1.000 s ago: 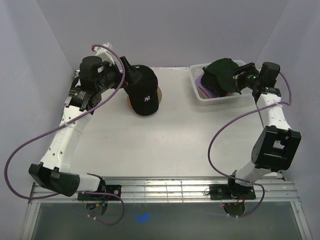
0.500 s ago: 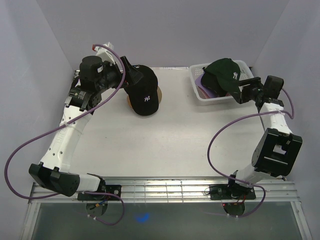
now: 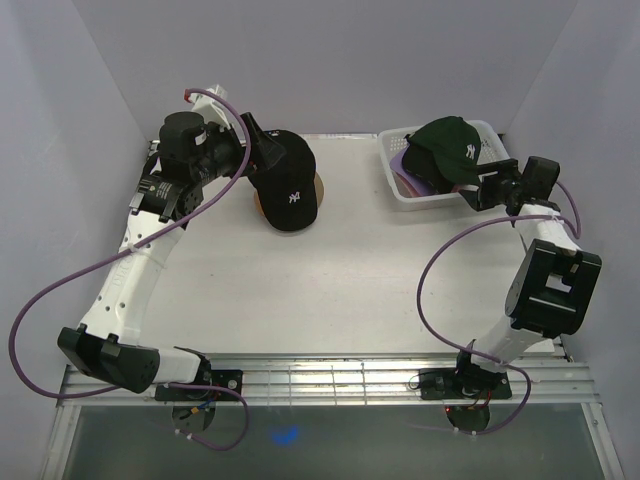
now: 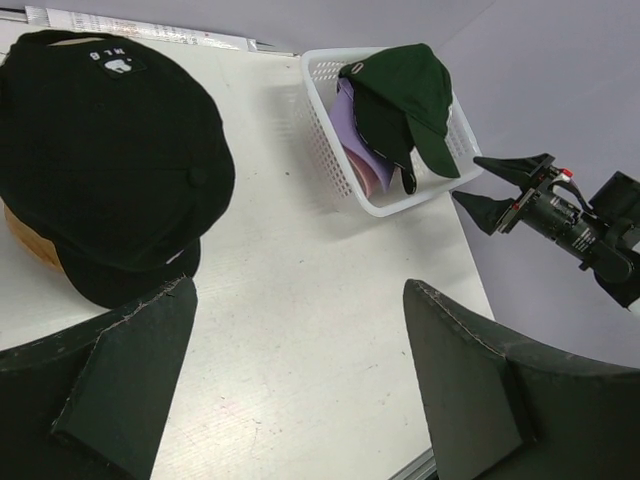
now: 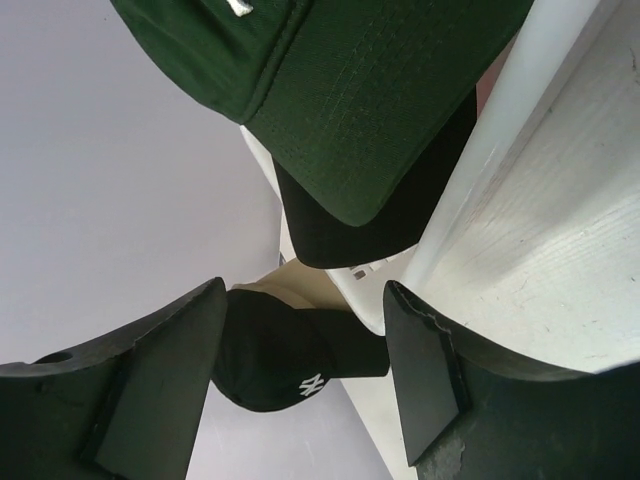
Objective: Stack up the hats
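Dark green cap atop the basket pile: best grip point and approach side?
The brim, from the right arm's side. The dark green cap points its brim over the basket rim toward the open right gripper. A black cap brim lies just beneath, so pinch only the top one.

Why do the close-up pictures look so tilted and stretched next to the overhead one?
Top external: soft, even light, everything sharp, the black hat undistorted. Left wrist: wide lens, so its own fingers loom dark and the white basket leans. Right wrist: rolled sideways, with the green hat very close.
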Tool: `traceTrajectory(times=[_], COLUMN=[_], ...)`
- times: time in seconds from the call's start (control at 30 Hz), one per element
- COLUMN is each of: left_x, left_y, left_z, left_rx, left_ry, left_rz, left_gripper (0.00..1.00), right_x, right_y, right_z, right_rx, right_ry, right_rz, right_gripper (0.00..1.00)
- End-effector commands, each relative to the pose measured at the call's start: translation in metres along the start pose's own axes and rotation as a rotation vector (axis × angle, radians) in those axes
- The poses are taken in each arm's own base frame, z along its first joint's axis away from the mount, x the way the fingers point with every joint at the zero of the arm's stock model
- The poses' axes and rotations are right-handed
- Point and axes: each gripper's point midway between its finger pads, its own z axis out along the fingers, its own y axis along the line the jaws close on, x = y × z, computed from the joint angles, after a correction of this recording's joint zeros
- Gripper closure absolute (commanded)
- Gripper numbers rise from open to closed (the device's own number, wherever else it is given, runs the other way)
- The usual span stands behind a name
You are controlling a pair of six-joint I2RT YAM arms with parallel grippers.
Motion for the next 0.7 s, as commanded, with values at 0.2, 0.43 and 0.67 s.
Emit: traceTrajectory(times=[0.2,0.43,0.67], left_x=[-0.017,-0.023,-0.021], left_y=[-0.004,-0.003,0.0], left_z=[-0.006,-0.007,-0.003], left_rx=[-0.003,-0.016,-0.024], left_ry=[-0.043,-0.052,-0.043], left_rz=[0.024,0.033,0.027], left_gripper=[0.06,0.06,0.06], right_x=[-0.022,-0.027,-0.029], right_y=[0.02,0.017,0.011], right_z=[0.009,0.016,0.022], right_rx=[-0.048,-0.041,-0.049], right_ry=[-0.052,-0.051,-0.051], right_rz=[-0.042,-0.022,-0.013], right_gripper=[0.29,0.29,0.3])
